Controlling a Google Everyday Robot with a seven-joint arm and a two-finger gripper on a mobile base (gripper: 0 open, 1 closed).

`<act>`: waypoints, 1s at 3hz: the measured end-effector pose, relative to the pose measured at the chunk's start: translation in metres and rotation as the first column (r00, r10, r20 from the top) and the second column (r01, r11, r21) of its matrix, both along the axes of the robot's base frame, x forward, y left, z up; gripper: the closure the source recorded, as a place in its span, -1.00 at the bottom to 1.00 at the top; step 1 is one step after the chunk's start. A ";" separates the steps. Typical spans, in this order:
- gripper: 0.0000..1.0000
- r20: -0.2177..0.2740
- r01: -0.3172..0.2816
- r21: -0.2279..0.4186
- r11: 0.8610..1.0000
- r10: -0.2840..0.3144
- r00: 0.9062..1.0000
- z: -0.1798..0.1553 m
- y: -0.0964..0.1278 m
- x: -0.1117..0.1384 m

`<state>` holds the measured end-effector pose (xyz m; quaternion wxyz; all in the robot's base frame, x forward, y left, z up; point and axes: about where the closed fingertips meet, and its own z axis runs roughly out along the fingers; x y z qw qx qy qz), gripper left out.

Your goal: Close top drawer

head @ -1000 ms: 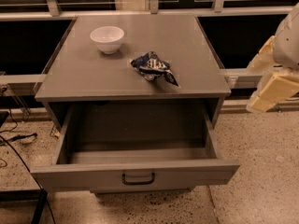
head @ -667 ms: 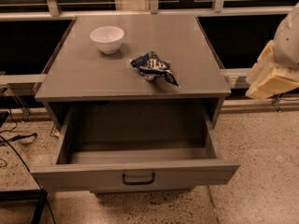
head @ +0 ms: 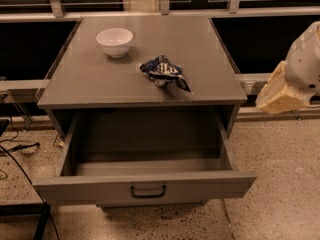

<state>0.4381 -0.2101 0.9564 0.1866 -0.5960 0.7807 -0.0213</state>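
Note:
The top drawer (head: pixel 145 188) is a wide grey drawer pulled far out of the grey cabinet, with a small black loop handle (head: pixel 148 191) at the centre of its flat front. Its deep boxy interior (head: pixel 147 144) holds nothing I can see. My gripper (head: pixel 275 93), cream-coloured on a white arm, hangs at the right edge of the view, beside the cabinet's right side and above the floor, well apart from the drawer and its handle.
On the cabinet top (head: pixel 95 84) stand a white bowl (head: pixel 115 41) at the back left and a crumpled blue-and-white snack bag (head: pixel 164 71) near the middle. Dark cables (head: pixel 17 149) lie on the speckled floor at the left. A window rail (head: pixel 160 14) runs behind.
My gripper has moved down a little and shifted slightly toward the cabinet at the right edge. The drawer, bowl and bag have not moved.

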 end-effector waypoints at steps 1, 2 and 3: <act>1.00 0.012 -0.008 0.094 0.996 0.007 1.000 -0.045 0.008 -0.013; 1.00 -0.004 0.001 0.168 0.986 -0.001 1.000 -0.076 0.012 -0.023; 1.00 -0.005 0.004 0.174 0.985 -0.003 1.000 -0.078 0.013 -0.024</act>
